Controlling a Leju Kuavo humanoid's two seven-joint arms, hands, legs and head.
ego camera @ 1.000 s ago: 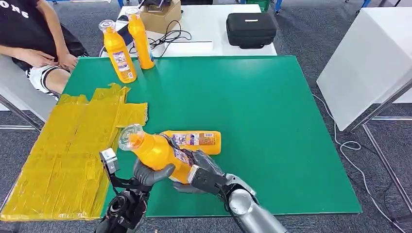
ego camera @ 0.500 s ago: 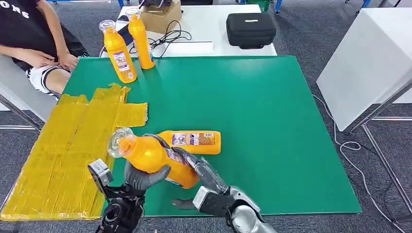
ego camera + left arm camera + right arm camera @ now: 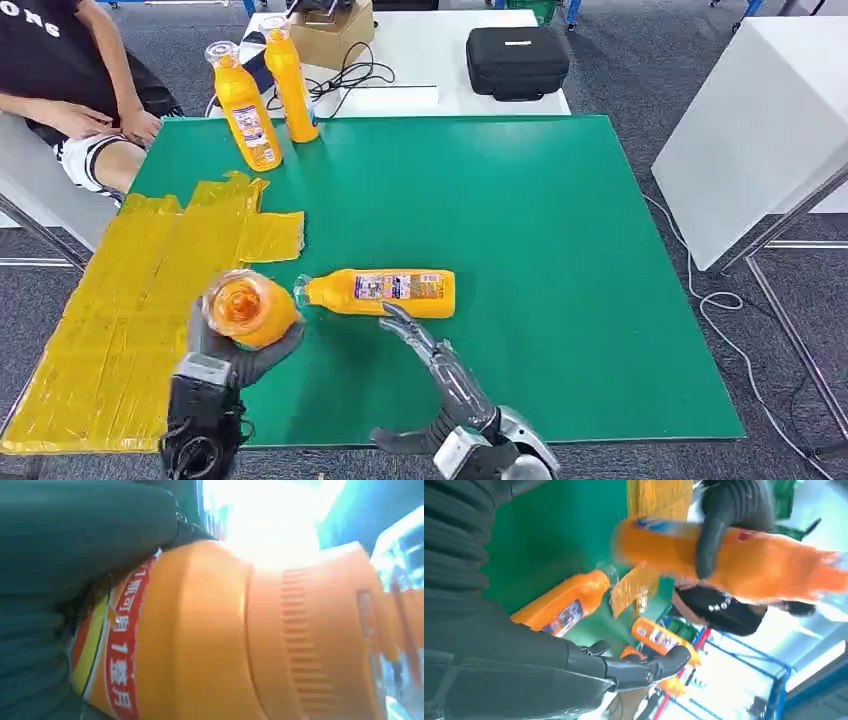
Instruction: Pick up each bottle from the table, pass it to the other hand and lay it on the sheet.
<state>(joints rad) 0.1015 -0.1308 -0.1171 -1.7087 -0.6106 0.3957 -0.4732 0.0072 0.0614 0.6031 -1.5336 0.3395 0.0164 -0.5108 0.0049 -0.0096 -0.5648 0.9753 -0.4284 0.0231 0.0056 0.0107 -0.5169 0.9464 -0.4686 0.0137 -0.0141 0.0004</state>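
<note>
Holding bottle alone now, left hand, right hand released

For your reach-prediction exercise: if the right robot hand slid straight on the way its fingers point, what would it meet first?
Probably the orange plastic bottle lying on its side: the open right robot hand points straight at it, though height above the table is unclear.

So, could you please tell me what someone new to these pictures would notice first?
Most striking is the orange plastic bottle gripped by the left robot hand at the right edge of the crinkled yellow sheet, its cap toward the camera. Beside it a second orange bottle lies on the green table, with the right robot hand spread open and empty just before it. Two more upright orange bottles stand at the far left corner.
</note>
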